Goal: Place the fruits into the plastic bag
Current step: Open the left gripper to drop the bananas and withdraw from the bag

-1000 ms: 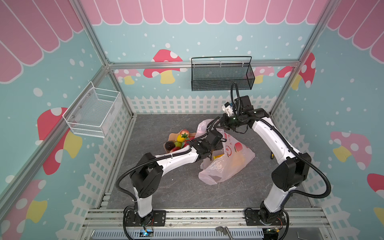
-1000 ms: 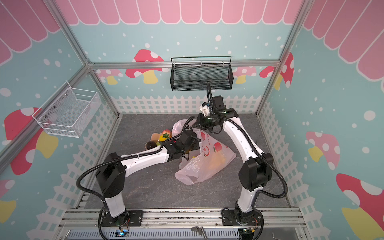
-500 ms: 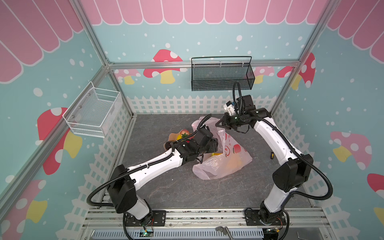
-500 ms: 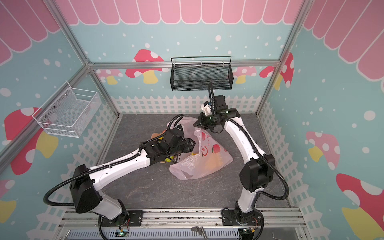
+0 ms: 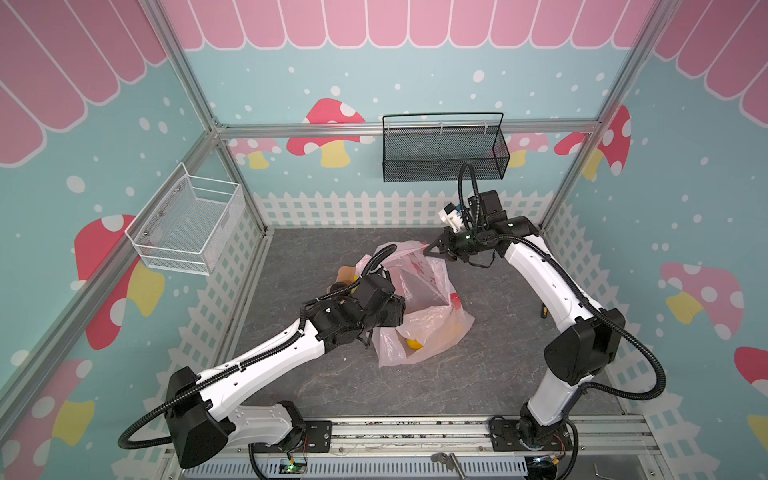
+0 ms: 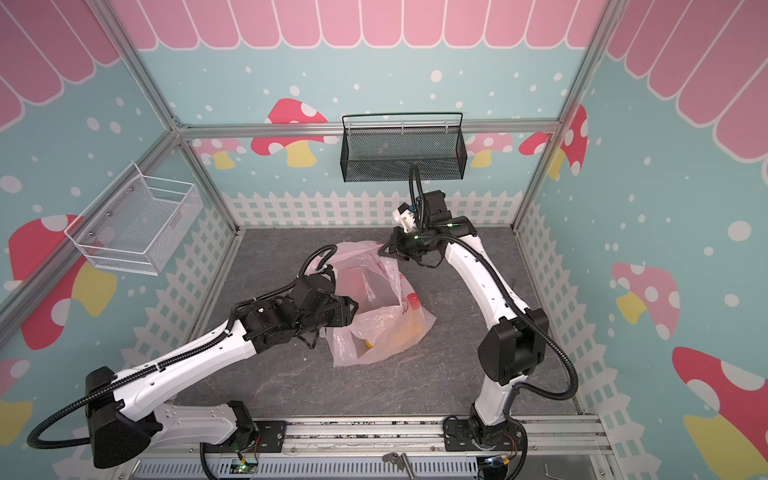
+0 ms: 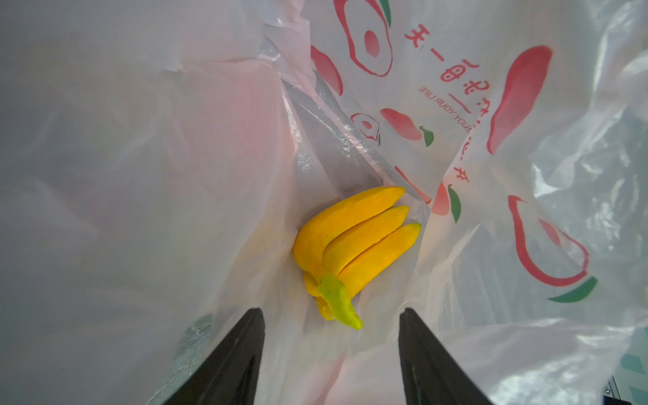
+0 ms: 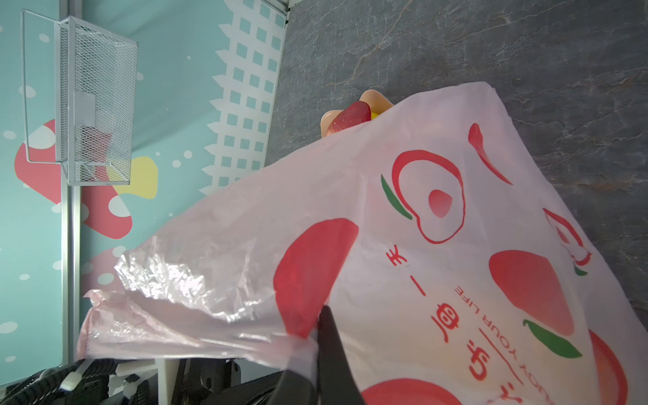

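Observation:
The pale pink plastic bag (image 5: 419, 291) (image 6: 374, 291) lies on the grey floor with its mouth held up. My right gripper (image 5: 428, 250) (image 6: 382, 249) (image 8: 324, 310) is shut on the bag's top edge. My left gripper (image 5: 397, 309) (image 6: 349, 307) (image 7: 331, 312) stands open at the bag's mouth with nothing between its fingers. A yellow banana bunch (image 7: 354, 242) (image 5: 413, 343) lies loose inside the bag (image 7: 491, 105), just beyond the fingertips. An orange fruit (image 5: 455, 326) shows through the plastic. Behind the bag (image 8: 420, 245), a red fruit (image 8: 352, 115) sits on the tan dish (image 8: 377, 98) (image 5: 347, 272); the left arm hides most of the dish.
A white wire basket (image 5: 187, 226) hangs on the left wall. A black mesh basket (image 5: 444, 151) hangs on the back wall above the right wrist. A small yellow-and-black object (image 5: 543, 309) lies on the floor beside the right arm.
My left gripper has drawn back toward the front left, and its arm has swung low. The bag has shifted a little to the left. The right gripper keeps its hold.

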Robot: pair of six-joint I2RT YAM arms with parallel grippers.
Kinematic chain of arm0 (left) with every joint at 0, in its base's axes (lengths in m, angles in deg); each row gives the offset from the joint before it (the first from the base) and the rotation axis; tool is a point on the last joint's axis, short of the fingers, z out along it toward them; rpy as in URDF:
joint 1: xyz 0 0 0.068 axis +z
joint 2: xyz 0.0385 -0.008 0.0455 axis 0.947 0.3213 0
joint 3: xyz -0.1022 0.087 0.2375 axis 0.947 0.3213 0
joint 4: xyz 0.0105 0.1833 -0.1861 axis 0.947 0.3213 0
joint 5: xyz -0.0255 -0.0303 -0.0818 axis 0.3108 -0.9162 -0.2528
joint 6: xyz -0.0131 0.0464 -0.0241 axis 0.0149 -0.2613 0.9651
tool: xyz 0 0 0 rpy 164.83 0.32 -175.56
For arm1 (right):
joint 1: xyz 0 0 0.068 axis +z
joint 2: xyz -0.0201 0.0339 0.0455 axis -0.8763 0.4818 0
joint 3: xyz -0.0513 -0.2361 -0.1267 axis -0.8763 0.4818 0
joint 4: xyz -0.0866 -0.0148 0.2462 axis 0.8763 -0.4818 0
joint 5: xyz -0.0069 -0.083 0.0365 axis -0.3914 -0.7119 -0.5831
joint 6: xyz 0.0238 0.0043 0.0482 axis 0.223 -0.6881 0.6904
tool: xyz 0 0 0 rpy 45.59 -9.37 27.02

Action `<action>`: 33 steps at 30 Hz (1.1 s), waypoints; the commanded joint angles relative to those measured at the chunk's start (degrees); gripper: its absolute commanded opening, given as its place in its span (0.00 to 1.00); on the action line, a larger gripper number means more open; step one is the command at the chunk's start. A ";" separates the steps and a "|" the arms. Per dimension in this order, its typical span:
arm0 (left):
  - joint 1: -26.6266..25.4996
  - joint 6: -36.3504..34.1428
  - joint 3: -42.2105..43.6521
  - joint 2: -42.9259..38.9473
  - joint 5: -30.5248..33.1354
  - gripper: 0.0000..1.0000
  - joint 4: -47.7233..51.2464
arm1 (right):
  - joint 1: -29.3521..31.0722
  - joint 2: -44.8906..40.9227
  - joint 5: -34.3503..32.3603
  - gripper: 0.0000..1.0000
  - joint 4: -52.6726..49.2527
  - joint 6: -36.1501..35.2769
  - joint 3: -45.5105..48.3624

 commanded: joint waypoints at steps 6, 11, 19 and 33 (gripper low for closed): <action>2.78 -3.12 -5.69 4.44 2.71 0.62 -5.76 | -2.78 4.03 -11.21 0.00 -5.32 -3.34 -6.43; 3.38 -6.69 -13.68 11.03 2.14 0.61 -5.56 | -5.16 6.54 -16.87 0.00 -9.17 -6.35 -10.69; 3.58 -6.57 -20.50 15.36 0.37 0.59 -8.95 | -9.71 7.51 -21.19 0.00 -11.75 -9.30 -12.47; 7.38 -4.37 -15.06 8.66 -12.79 0.58 -20.84 | -11.53 9.63 -19.08 0.00 -10.02 -9.70 -12.80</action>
